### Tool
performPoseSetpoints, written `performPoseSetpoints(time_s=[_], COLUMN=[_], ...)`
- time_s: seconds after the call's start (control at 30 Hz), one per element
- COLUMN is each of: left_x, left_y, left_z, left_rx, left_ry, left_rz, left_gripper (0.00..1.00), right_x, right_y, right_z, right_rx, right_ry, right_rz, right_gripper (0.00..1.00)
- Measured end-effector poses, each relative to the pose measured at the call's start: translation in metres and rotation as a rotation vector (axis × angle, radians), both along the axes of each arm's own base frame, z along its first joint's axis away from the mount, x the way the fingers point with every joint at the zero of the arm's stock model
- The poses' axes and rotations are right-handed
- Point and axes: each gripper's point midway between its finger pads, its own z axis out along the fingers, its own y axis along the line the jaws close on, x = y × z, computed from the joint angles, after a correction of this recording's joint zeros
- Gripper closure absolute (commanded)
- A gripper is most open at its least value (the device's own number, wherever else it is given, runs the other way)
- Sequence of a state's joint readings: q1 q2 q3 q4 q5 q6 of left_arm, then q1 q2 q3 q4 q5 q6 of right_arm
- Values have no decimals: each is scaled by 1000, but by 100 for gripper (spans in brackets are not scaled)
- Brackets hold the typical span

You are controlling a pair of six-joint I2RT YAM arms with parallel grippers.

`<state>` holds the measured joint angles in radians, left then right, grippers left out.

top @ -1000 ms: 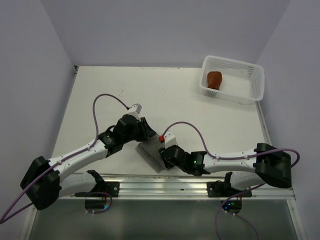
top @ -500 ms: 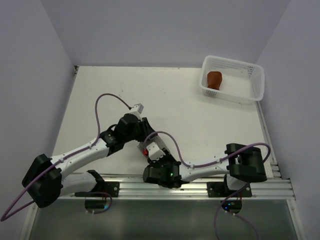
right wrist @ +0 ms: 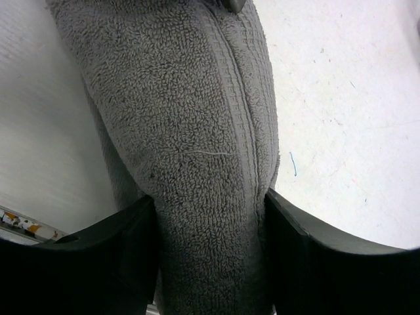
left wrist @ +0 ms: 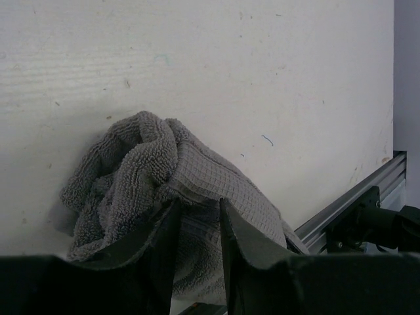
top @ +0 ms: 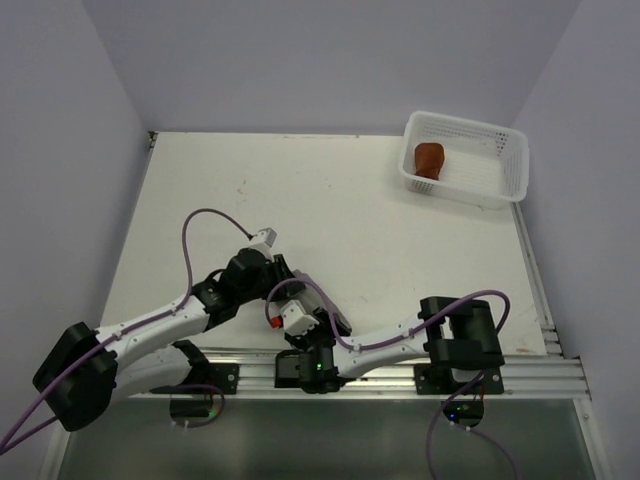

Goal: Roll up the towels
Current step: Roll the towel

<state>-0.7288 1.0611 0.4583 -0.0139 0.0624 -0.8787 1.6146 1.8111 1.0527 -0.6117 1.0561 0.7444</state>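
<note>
The grey towel (left wrist: 131, 164) lies bunched and half rolled on the white table near its front edge. My left gripper (left wrist: 198, 202) is shut on a fold of it, with cloth filling the narrow gap between the fingers. In the right wrist view the towel's thick rolled part (right wrist: 184, 98) sits between the right gripper (right wrist: 210, 195) fingers and touches both. From above, both grippers (top: 285, 280) (top: 310, 305) meet over the towel and hide part of it. The rust-brown towel (top: 430, 158) lies rolled in the basket.
The white mesh basket (top: 505, 170) stands at the far right corner. The metal rail (top: 400, 372) runs along the near edge, on the near side of the grippers. The purple cables (top: 200, 215) loop over both arms.
The right arm has folded left and back toward the rail, and its jaws have widened around the roll. The left gripper drew nearer too. The grey towel seen earlier is still partly in view.
</note>
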Motion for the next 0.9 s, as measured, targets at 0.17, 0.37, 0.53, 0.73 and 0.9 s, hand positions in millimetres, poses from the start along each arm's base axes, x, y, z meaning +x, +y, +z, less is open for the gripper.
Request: performPoseSetpoints(time_s=[0.17, 0.37, 0.53, 0.73, 0.9], left_x=[-2, -3, -3, -3, -5], left_y=[4, 7, 9, 10, 12], left_z=[-8, -10, -12, -14, -15], left_rx=[-7, -10, -4, -5, -10], left_ry=[-12, -24, -26, -29, -34], left_rz=[9, 17, 25, 28, 30], left_gripper=[66, 66, 66, 66, 66], right_x=[-3, -12, -28, -24, 4], right_y=[3, 11, 22, 25, 4], right_z=[-1, 0, 27, 63, 51], right_rx=[-5, 30, 150, 360, 468], right_ry=[7, 81, 191, 305, 410], right_rz=[11, 65, 152, 186, 119], right_gripper=[29, 12, 1, 2, 2])
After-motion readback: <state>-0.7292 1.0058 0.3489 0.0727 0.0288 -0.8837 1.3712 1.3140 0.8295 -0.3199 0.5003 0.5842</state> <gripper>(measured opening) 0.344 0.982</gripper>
